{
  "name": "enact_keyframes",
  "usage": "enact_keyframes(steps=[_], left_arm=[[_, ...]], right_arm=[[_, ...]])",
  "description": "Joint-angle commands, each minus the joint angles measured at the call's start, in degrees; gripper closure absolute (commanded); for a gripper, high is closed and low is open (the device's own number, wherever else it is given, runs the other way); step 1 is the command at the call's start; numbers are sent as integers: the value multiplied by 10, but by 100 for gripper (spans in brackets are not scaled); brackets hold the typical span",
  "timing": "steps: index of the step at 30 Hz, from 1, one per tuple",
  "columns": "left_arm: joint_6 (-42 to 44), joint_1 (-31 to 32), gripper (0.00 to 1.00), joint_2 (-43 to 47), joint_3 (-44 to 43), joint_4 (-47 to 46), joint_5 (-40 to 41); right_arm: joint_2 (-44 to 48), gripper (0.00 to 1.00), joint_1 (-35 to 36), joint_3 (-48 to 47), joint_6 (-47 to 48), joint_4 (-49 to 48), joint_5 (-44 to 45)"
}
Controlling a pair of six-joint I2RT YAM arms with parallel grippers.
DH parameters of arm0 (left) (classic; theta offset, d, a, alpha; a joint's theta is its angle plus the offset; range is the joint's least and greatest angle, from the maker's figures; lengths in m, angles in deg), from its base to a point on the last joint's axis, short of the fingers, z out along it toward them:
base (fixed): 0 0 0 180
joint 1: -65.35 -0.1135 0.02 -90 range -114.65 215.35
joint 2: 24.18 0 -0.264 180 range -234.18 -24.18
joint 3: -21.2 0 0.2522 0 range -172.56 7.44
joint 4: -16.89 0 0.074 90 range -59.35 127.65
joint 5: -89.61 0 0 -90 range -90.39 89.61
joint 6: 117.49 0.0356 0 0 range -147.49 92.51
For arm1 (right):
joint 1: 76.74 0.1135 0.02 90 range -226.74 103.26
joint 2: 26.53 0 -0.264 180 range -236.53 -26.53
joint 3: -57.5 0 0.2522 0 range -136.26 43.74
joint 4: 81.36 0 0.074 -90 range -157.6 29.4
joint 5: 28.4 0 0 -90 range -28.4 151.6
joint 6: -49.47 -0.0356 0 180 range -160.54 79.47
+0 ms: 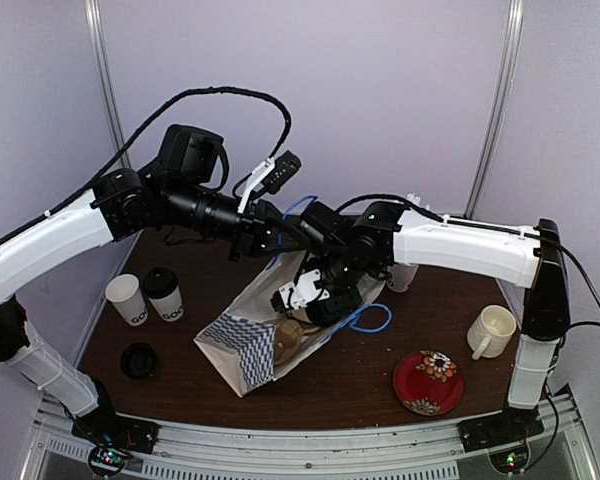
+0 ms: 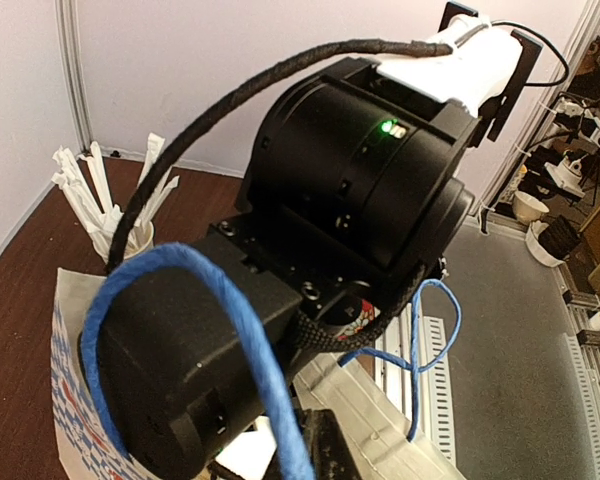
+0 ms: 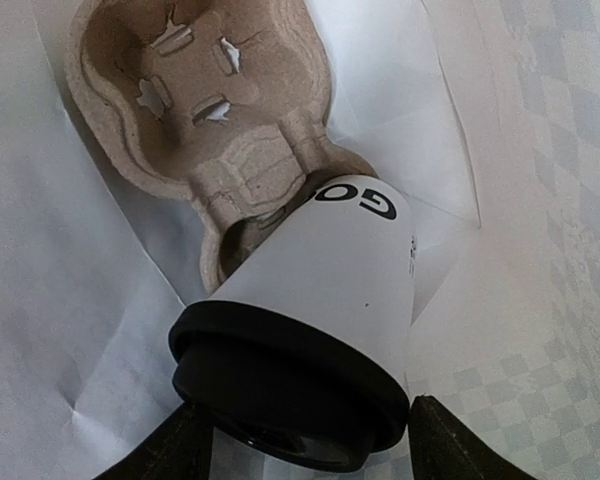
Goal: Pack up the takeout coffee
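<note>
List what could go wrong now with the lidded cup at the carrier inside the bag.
1. The lidded cup looks only partly seated in the pulp carrier; let go now, it may tip over.
2. The left gripper pinches the blue handle; if that slips, the paper bag could sag onto the right gripper.

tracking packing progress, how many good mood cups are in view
3. An unlidded cup and a lidded one stand side by side at the left of the table; a third lidded cup is inside the bag at the pulp carrier. Others may be hidden.
</note>
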Motion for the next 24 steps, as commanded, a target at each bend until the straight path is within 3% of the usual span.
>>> enact_keyframes(steps=[1,3,6,14,18,24], left_arm=[[13,-1,100,10,-1,-2,-1],[15,0,100,11,-1,0,-2],[17,0,100,9,0,0,-6],[20,0,100,10,2,6,-5],[20,0,100,14,3,9,2],[20,0,100,13,4,9,6]], right_arm=[[4,29,-4,-2,10,-15,5],[4,24,-3,-6,11,-13,6],[-9,2,-6,-6,20,-10,13],[-74,0,-22,-43,15,34,-13],[-77,9,-22,-45,16,33,-6],[-43,34,-20,-61,9,56,-34]])
